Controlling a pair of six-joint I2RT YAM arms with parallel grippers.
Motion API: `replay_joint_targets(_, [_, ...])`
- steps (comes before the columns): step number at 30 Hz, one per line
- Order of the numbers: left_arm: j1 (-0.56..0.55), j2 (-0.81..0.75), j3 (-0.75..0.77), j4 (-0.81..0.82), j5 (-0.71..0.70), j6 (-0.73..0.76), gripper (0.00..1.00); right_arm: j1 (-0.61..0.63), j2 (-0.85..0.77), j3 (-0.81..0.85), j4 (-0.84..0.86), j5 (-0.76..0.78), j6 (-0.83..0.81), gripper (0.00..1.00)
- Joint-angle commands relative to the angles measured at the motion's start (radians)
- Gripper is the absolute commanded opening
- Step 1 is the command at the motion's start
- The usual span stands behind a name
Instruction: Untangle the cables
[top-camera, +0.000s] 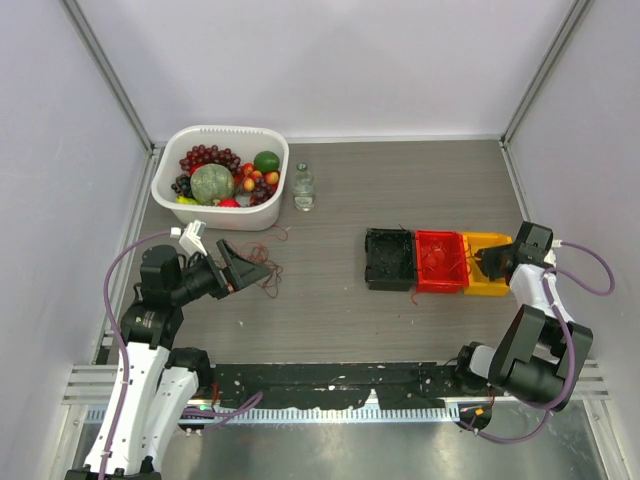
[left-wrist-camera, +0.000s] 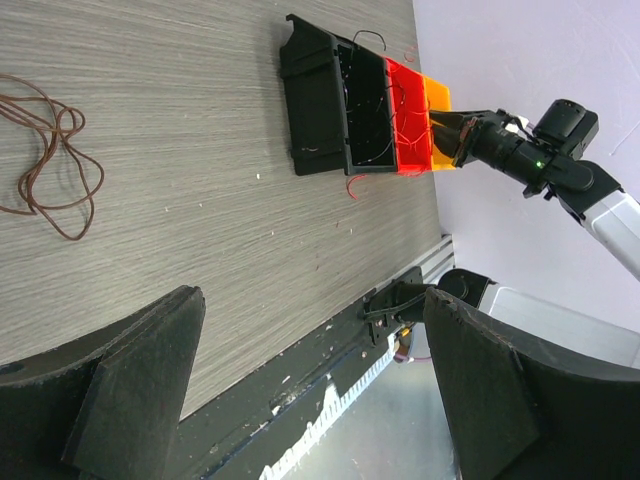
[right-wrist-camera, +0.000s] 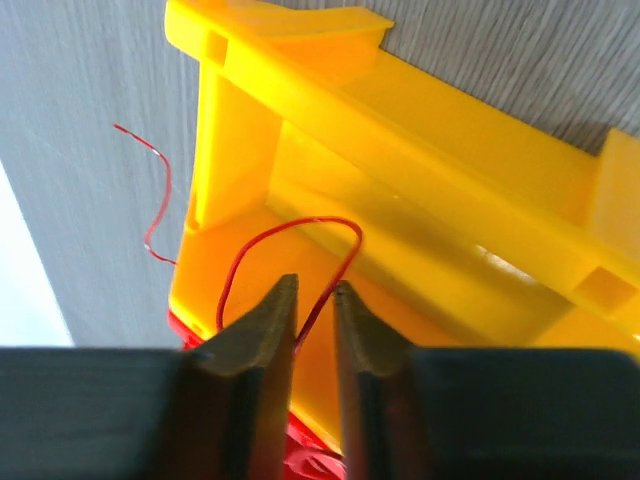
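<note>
A loose loop of thin brown cable lies flat on the wooden table, just in front of my left gripper. That gripper is wide open with nothing between its fingers. My right gripper reaches into the yellow bin. Its fingertips stand a narrow gap apart, and a thin red cable runs through the gap and loops up over the bin floor. Another red strand hangs outside the bin wall. More red cable lies in the red bin.
A black bin adjoins the red one, with a red strand on the table at its near corner. A white basket of fruit and a small clear bottle stand at the back left. A dark rail runs along the near edge.
</note>
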Motion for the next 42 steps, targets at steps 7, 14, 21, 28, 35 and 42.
replay_joint_targets(7, [-0.002, -0.007, 0.046, -0.002, 0.007, 0.022, 0.95, -0.006, -0.111, 0.060, -0.020, 0.018, -0.089, 0.01])
replay_joint_targets(14, [-0.001, 0.010, 0.025, 0.047, 0.024, -0.004, 0.95, 0.104, -0.254, 0.197, -0.189, 0.056, -0.322, 0.01])
replay_joint_targets(21, [-0.001, 0.005, 0.034, 0.045, 0.027, -0.015, 0.95, 0.449, -0.218, 0.239, -0.278, 0.238, -0.370, 0.01])
replay_joint_targets(28, [-0.001, -0.022, 0.037, 0.007, 0.018, -0.016, 0.95, 0.511, -0.052, 0.226, -0.220, 0.302, -0.431, 0.01])
replay_joint_targets(35, [-0.002, -0.036, 0.046, -0.022, 0.008, -0.010, 0.95, 0.512, 0.187, 0.303, -0.200, 0.258, -0.491, 0.01])
replay_joint_targets(42, [-0.002, -0.042, 0.049, -0.019, 0.010, -0.007, 0.95, 0.543, 0.033, 0.361, -0.359, 0.331, -0.485, 0.52])
